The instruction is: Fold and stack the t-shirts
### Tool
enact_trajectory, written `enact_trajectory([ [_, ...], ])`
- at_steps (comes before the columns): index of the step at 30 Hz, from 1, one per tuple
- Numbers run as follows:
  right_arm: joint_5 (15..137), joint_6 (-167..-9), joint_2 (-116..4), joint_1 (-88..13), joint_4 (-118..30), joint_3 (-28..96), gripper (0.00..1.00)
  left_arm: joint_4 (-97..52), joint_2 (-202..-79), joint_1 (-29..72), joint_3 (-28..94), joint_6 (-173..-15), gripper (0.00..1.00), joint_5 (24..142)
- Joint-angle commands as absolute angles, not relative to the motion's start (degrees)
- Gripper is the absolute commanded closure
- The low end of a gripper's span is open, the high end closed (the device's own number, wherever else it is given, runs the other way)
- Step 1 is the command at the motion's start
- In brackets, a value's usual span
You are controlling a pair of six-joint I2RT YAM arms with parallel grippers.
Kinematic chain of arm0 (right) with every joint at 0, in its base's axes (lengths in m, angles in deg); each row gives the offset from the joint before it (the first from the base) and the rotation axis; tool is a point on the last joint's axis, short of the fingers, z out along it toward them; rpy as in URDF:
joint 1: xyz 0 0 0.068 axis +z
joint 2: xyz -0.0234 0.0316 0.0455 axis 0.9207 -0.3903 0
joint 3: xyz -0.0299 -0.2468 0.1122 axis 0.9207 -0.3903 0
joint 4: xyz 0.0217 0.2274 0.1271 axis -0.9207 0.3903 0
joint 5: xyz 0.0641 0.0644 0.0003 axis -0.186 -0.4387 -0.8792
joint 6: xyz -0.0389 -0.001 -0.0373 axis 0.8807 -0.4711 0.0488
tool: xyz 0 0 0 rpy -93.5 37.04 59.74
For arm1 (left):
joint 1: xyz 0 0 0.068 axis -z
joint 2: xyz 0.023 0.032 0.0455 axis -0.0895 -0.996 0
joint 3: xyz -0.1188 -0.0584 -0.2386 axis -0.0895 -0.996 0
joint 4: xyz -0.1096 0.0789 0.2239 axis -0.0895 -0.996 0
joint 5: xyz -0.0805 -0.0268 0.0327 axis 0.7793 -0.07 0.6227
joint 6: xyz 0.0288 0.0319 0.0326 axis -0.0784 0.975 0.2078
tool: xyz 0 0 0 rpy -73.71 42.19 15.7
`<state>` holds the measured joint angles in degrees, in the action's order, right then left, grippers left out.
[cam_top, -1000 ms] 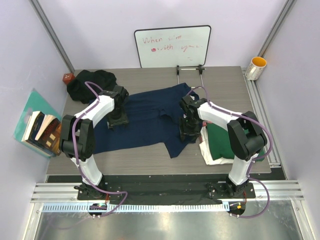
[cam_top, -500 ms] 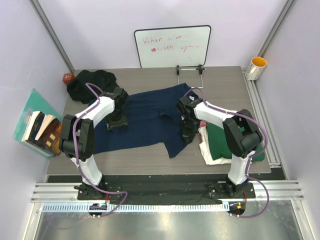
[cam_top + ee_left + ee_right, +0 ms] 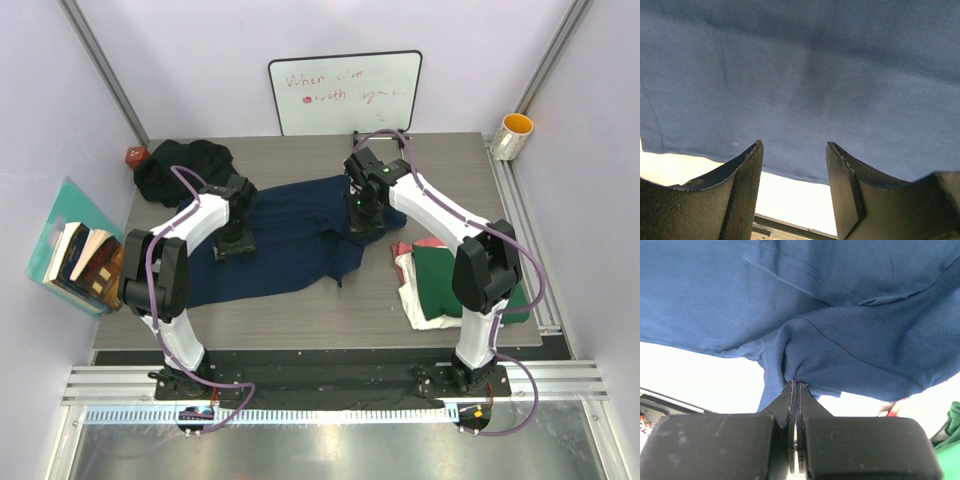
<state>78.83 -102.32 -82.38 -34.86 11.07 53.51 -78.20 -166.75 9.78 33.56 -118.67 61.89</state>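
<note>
Pinched tight on the navy t-shirt (image 3: 290,240), the right claw (image 3: 795,384) has swept its sleeve toward the whiteboard (image 3: 345,92), starting a fold; the left claw (image 3: 794,160) gapes above the cloth.

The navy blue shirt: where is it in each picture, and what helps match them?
Top external: navy blue shirt spread mid-table between both arms.
Left wrist: fills the upper picture, beyond the open left gripper.
Right wrist: fills the upper picture, a fold pinched in the shut right gripper.
Landmark: dark green shirt, right of it from above, at the right wrist picture's lower right edge.
</note>
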Motion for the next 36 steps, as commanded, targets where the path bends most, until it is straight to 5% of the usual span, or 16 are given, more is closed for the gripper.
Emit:
enact_trajectory([
  [1,78.4,-101.7,-85.3,-34.4,11.6,54.8,0.99,-77.0,-164.4,9.5,32.9,-118.8,0.46,60.0],
  [13,76.4,-102.7,-106.3,-34.4,10.0,78.6,0.97,-77.8,-165.0,9.5,32.4,-118.8,0.47,61.1],
  [14,77.1,-102.7,-106.6,-34.4,9.9,79.3,0.9,-77.7,-164.9,9.5,31.9,-118.8,0.47,61.2],
  [15,77.4,-102.7,-106.8,-34.5,9.3,79.7,0.69,-77.6,-164.8,9.5,31.6,-118.8,0.47,61.4],
  [18,78.5,-102.2,-105.7,-34.4,8.8,80.2,0.56,-77.1,-164.6,9.5,30.7,-119.0,0.47,61.9],
  [30,92.5,-99.6,-85.0,-38.5,10.2,69.9,0.53,-76.6,-166.2,9.5,31.0,-118.8,0.48,63.3],
  [36,80.8,-102.8,-75.8,-38.8,6.0,45.1,0.49,-76.2,-167.6,9.5,31.8,-118.2,0.48,64.0],
])
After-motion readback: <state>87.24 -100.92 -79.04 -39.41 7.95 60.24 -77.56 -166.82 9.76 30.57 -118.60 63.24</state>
